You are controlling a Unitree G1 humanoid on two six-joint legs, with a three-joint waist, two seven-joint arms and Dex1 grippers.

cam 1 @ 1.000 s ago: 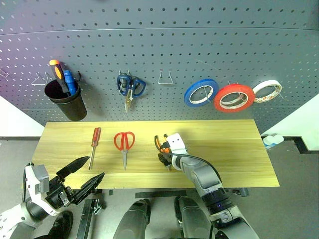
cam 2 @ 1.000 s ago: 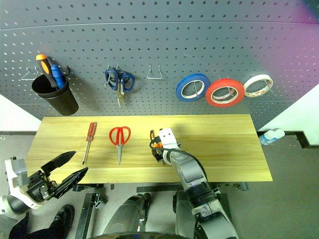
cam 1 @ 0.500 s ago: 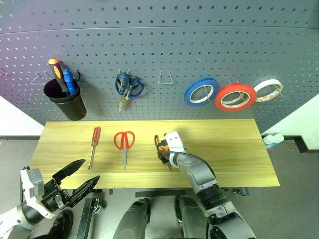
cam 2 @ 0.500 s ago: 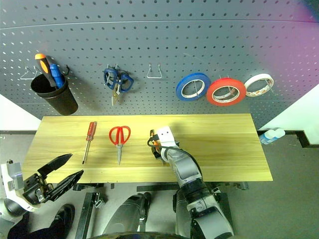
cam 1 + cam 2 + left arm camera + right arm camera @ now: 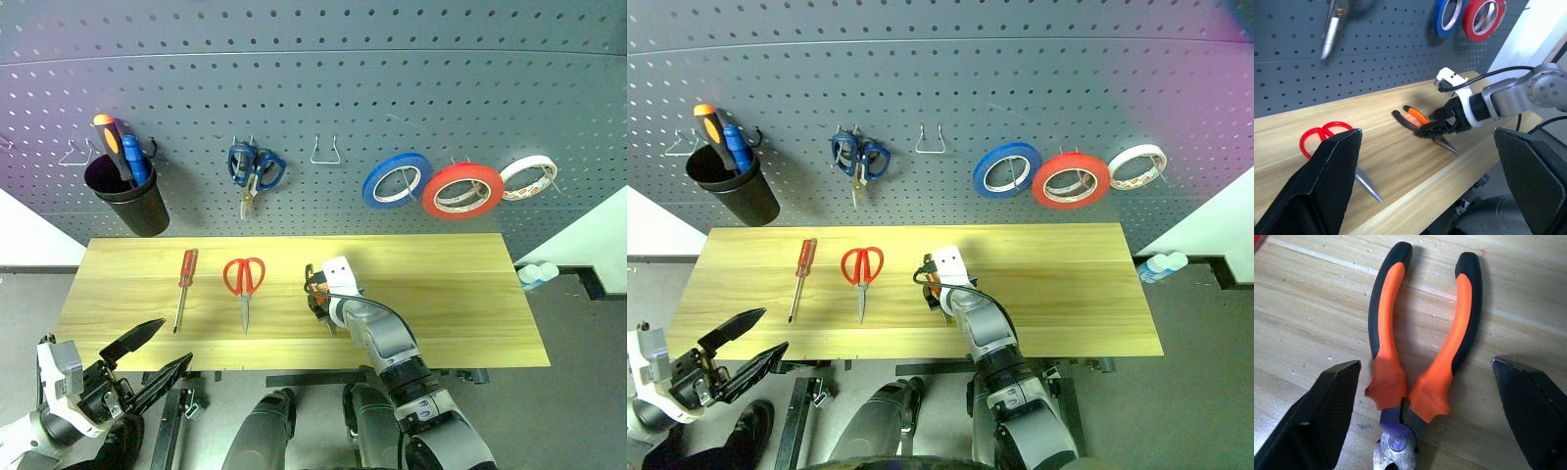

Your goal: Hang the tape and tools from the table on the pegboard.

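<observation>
Fingers of the left gripper stand spread and empty off the table's near-left edge. Red-handled screwdriver, then red-handled scissors lie flat on the wood. Right gripper straddles the orange-and-black pliers, fingers apart, not touching them. Red tape hangs on the pegboard.

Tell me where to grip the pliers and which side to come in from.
Grip the pliers across both orange-and-black handles near the pivot, coming from above. They lie flat on the table, handles spread, and the open right gripper already straddles them there, so closing should probably pinch the handles together.
</observation>
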